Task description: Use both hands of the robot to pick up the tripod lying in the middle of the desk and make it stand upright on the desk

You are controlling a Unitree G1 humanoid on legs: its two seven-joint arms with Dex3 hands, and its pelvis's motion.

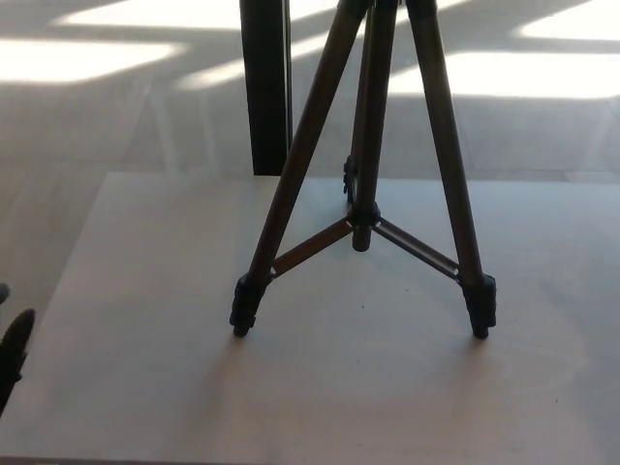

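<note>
Left robot hand [12, 354] shows only as a dark sliver at the lower left edge of the frame, well apart from the work, and whether its fingers are apart or together cannot be told; the right robot hand is out of view altogether. At the centre of the frame the tripod [360, 208] stands upright on the pale grey surface [145, 378], untouched by either hand, two of its dark legs planted on rubber-tipped feet at centre left [242, 312] and centre right [481, 305], the third leg running up behind them out of the top of the frame. Thin braces join the legs to a hub [361, 221] on the centre column, holding the spread. By the look of it the task is done, the stand resting on its own feet. Judged from its slim tubular legs, the tripod is likely light and stiff but top-heavy, apt to tip if nudged high up; the smooth tubes could slip in a loose grasp. Should it need steadying, the better hold would be low on a leg just above the foot clamps, one leg to each hand, not on the thin braces. A dark post [266, 87] rises behind the surface at upper left, against a sunlit floor.
</note>
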